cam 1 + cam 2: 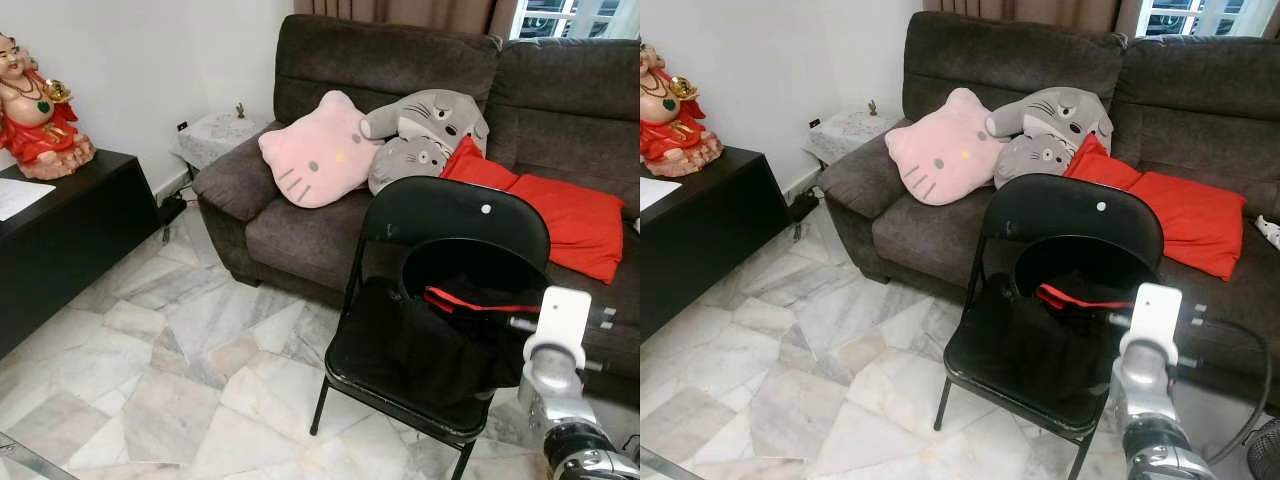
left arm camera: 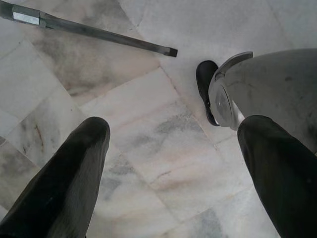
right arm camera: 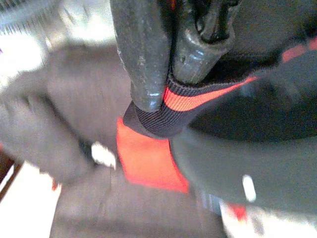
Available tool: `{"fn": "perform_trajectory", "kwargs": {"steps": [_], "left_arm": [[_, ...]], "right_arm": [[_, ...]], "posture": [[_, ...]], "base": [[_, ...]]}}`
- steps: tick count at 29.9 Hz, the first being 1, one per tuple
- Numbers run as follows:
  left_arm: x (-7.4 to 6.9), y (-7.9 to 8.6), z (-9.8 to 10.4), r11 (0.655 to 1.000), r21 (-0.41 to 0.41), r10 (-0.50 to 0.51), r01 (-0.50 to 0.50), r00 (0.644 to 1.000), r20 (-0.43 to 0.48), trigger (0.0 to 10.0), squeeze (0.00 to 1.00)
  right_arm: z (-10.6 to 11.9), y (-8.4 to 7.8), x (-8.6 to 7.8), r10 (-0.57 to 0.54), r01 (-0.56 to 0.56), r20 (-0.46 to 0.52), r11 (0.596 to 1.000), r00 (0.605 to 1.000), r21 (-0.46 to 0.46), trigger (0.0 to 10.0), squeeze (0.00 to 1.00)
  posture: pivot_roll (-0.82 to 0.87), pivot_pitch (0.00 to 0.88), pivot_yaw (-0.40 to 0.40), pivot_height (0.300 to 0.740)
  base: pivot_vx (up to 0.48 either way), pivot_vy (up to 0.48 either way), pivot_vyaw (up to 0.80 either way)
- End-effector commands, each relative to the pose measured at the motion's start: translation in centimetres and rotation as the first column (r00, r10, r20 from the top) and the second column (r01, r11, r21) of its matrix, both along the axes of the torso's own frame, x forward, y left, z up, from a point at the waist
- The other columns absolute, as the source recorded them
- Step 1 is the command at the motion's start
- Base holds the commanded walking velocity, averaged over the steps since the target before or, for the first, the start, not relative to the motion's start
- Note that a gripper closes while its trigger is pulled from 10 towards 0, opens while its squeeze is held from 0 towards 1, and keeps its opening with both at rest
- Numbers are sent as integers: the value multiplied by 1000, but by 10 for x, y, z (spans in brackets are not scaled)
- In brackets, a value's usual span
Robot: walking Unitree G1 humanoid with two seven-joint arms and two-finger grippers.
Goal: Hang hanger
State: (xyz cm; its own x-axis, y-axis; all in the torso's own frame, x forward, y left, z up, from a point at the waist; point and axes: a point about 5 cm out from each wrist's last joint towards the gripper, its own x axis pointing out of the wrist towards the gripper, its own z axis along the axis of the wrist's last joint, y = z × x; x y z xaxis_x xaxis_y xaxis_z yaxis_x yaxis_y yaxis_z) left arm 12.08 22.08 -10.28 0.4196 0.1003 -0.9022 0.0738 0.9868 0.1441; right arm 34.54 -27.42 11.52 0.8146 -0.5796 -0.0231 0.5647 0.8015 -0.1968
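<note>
Closed right gripper (image 3: 166, 84) pinches a black-and-red garment (image 1: 440, 335) on the chair (image 1: 455, 215); left gripper (image 2: 173, 163) hangs wide apart, empty.

Right arm (image 1: 560, 400) cut by frame edge at 5 o'clock; its wrist block hides right gripper's fingertips in eye views. Right wrist view blurred: fingers (image 3: 148, 54) pinch black-red strap (image 3: 198, 99), hanger itself not discernible. Dark garment (image 1: 430, 345) on chair (image 1: 450, 215) lumped, shape unclear. Statue (image 1: 35, 105) cropped at 9 o'clock edge. Sofa (image 1: 400, 70) cut at 3 o'clock. Left gripper fingers (image 2: 59, 183) cropped at frame edge. Metal bar (image 2: 94, 30) on floor (image 2: 148, 134) cut off at corner.
</note>
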Motion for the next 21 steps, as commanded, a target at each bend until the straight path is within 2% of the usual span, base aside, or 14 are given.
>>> {"fn": "perform_trajectory", "kwargs": {"steps": [1, 2, 3, 4, 5, 6, 7, 8, 10, 13, 15, 17, 19, 21], "left_arm": [[-7, 2, -2, 1000, 14, -1, 1, 1000, -26, 10000, 0], [-8, 2, -2, 1000, 14, 0, 1, 1000, -26, 10000, 0], [-8, 2, -2, 1000, 14, 0, 0, 1000, -27, 10000, 0], [-8, 2, -2, 1000, 14, 0, 0, 1000, -27, 10000, 0], [-8, 2, -2, 1000, 14, 0, 0, 1000, -27, 10000, 0], [-8, 1, -2, 1000, 14, 0, 0, 1000, -27, 10000, 0], [-9, 1, -2, 1000, 14, 1, -1, 1000, -28, 10000, 0], [-9, 1, -2, 1000, 14, 1, -1, 1000, -28, 10000, 0], [-9, 1, -3, 1000, 14, 2, -2, 1000, -28, 10000, 0], [-10, 1, -3, 1000, 14, 5, -5, 1000, -30, 10000, 0], [-10, 1, -3, 1000, 14, 5, -5, 1000, -30, 10000, 0], [-11, 2, -3, 1000, 15, 6, -6, 999, -32, 10000, 0], [-11, 3, -3, 1000, 17, 5, -5, 999, -32, 10000, 0], [-10, 3, -2, 1000, 18, 4, -4, 999, -31, 10000, 0]], "right_arm": [[18, 5, 5, 1, 0, 101, 1000, 995, -4, 0, 0], [26, 8, 7, 7, -6, 145, 1000, 989, -8, 0, 0], [34, 13, 8, 26, -25, 186, 1000, 982, -3, 3412, 0], [43, 22, 9, 60, -64, 246, 998, 967, 8, 4275, 0], [43, 22, 9, 60, -64, 246, 998, 967, 8, 4275, 0], [48, 29, 9, 85, -88, 275, 996, 958, -2, 10000, 0], [52, 41, 5, 118, -122, 315, 992, 942, -6, 10000, 0], [52, 41, 5, 118, -122, 315, 992, 942, -6, 10000, 0], [59, 60, -5, 169, -166, 360, 985, 917, -39, 10000, 0], [59, 72, -17, 176, -172, 365, 984, 914, -44, 10000, 0], [59, 75, -19, 177, -176, 370, 984, 912, -36, 10000, 0], [54, 84, -31, 176, -176, 353, 984, 919, -30, 10000, 0], [37, 89, -39, 146, -163, 298, 986, 943, 34, 10000, 0], [31, 90, -42, 137, -159, 270, 985, 953, 61, 10000, 0]], "posture": [[16, 0, 42, 740], [15, 0, 42, 740], [14, 0, 41, 740], [13, 0, 39, 740], [13, 0, 39, 740], [12, 0, 36, 740], [13, 0, 34, 740], [13, 0, 34, 740], [11, 0, 29, 740], [9, 0, 28, 740], [7, 0, 28, 740], [0, 0, 33, 740], [7, 0, 41, 740], [7, 0, 41, 740]], "base": [[0, 0, 0], [0, 0, 0], [0, 0, 0], [0, 0, 0], [0, 0, 0], [0, 0, 0], [0, 0, 0], [0, 0, 0], [0, 0, 0], [0, 0, 0], [0, 0, 0], [0, 0, 0], [0, 0, 0], [0, 0, 0]]}}
